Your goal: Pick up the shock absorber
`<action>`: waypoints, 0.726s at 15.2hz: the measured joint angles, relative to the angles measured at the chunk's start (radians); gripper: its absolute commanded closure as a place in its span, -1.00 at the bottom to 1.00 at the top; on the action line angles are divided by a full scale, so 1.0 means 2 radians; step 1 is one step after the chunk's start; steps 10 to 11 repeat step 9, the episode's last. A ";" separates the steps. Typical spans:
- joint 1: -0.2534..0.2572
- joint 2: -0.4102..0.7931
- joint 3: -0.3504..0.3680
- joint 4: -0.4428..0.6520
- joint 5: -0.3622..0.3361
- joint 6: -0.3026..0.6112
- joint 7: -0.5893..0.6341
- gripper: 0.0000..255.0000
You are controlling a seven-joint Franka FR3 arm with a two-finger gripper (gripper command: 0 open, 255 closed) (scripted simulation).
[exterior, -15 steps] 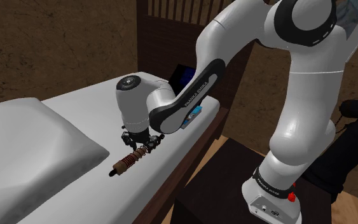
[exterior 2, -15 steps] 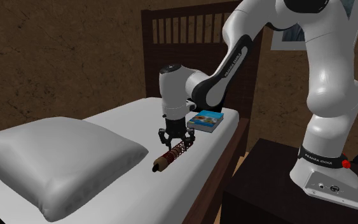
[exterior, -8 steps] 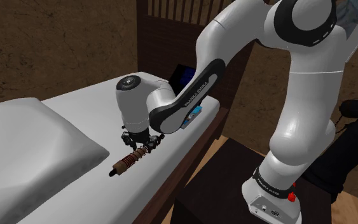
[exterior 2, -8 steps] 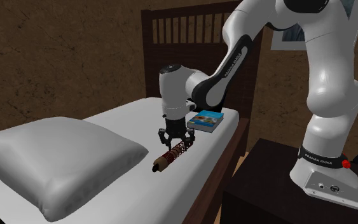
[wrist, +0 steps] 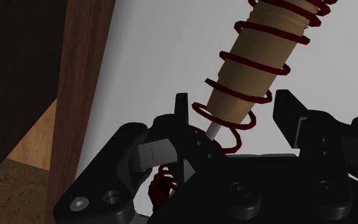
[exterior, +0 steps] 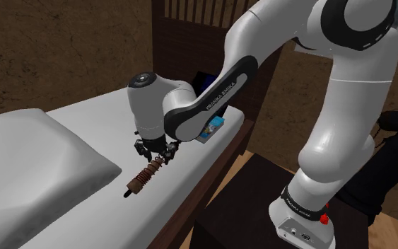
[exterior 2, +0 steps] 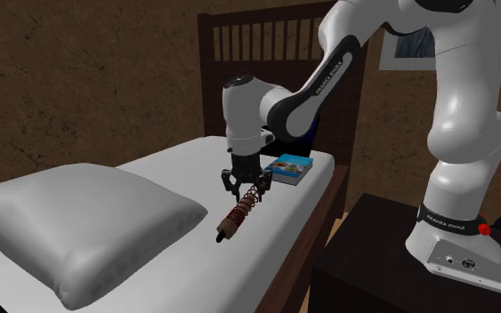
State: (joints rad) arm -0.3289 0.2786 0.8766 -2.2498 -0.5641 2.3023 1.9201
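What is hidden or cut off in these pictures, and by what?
Book: shoulder view, the arm covers most of it.
Shock absorber: wrist view, far end cut off by the edge; near end partly hidden behind the gripper.
Wall picture: second exterior view, the arm covers part.

Around the tool (exterior 2: 244,188) and the shock absorber (exterior 2: 238,212) between its open fingers, the bed (exterior 2: 168,173) is open sheet. The pillow (exterior 2: 79,222) bulks at the second exterior view's left, a book (exterior 2: 290,166) lies near on the right, and the slatted headboard (exterior 2: 266,53) walls the far end
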 measured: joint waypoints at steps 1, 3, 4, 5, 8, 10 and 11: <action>-0.003 -0.006 0.004 0.001 0.007 -0.003 -0.005 1.00; -0.011 -0.022 0.014 0.000 0.026 -0.010 -0.019 1.00; -0.013 -0.027 0.017 0.002 0.034 -0.015 -0.024 1.00; -0.016 -0.032 0.020 0.004 0.040 -0.019 -0.030 1.00; -0.025 -0.052 0.030 0.008 0.065 -0.030 -0.049 1.00; -0.026 -0.055 0.032 0.009 0.069 -0.033 -0.053 1.00; -0.026 -0.055 0.032 0.009 0.069 -0.033 -0.053 1.00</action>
